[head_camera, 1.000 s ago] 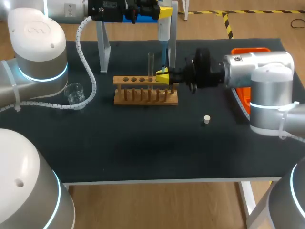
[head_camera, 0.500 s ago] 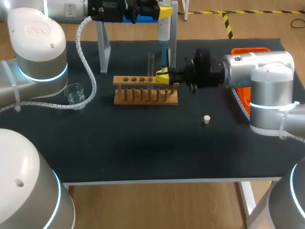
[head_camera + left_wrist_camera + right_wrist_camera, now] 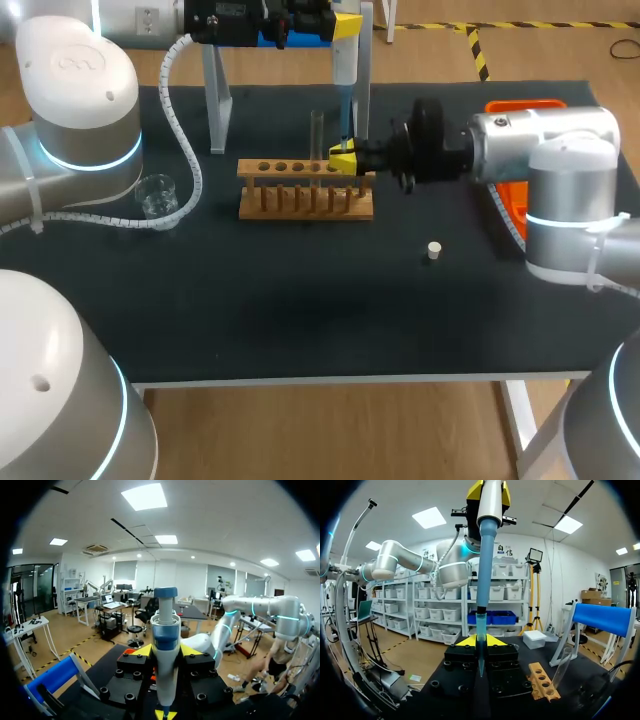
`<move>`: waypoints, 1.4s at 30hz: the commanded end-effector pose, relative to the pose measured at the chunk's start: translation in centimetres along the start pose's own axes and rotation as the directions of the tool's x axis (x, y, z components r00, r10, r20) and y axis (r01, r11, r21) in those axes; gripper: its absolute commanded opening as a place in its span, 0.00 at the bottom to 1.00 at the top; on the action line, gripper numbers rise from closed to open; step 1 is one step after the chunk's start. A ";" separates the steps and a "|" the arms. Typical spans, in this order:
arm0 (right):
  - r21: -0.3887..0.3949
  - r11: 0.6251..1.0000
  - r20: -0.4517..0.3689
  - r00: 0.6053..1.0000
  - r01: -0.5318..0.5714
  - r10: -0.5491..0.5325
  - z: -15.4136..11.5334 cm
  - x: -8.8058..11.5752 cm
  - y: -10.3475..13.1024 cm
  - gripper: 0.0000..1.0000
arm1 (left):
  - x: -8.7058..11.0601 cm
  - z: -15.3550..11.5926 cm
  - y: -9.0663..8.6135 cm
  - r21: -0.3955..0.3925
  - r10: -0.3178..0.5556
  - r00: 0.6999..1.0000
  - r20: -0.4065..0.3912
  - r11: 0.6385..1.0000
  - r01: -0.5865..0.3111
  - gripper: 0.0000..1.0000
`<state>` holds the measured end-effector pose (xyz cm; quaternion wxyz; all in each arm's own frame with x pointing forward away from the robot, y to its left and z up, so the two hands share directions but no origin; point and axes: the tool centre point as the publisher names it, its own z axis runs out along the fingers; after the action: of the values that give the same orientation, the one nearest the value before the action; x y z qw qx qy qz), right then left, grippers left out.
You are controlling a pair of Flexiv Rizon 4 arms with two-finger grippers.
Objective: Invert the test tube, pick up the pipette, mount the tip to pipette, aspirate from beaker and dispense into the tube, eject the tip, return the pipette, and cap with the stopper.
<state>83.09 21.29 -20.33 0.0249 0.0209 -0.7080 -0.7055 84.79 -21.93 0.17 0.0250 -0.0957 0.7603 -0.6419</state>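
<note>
Pipette [image 3: 165, 630] in L tool [image 3: 166, 651], tip [image 3: 480, 625] in R tool [image 3: 480, 641], stopper [image 3: 433, 250] head-cam only

A dark table top [image 3: 300, 300] fills the scene. Near its middle stands a wooden rack [image 3: 305, 205], with a row of round holes along its top bar and a row of pegs along its front. Behind the rack, towards the far edge, rises a grey metal stand [image 3: 217, 100] with two uprights, and an orange tray [image 3: 520, 104] lies at the table's right side, well apart from the rack and mostly hidden.
</note>
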 end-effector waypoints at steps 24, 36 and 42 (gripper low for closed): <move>-0.036 0.999 0.030 1.000 0.000 0.001 0.5 -0.1 0.2 0.00 | 0.0 0.0 0.1 0.004 0.001 1.000 -0.001 1.000 -0.001 0.00; -0.034 0.999 0.036 0.999 0.006 -0.005 0.6 -0.4 0.6 0.00 | 0.0 0.0 0.1 0.004 0.001 1.000 -0.001 1.000 -0.001 0.00; -0.039 0.999 0.042 0.999 0.008 -0.007 0.6 -0.5 0.9 0.00 | 0.0 0.0 0.1 0.004 0.001 1.000 -0.001 1.000 -0.001 0.00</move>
<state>83.57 21.90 -19.82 0.0095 0.0095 -0.6944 -0.7195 84.84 -21.91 0.39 0.0257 -0.0954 0.7599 -0.6425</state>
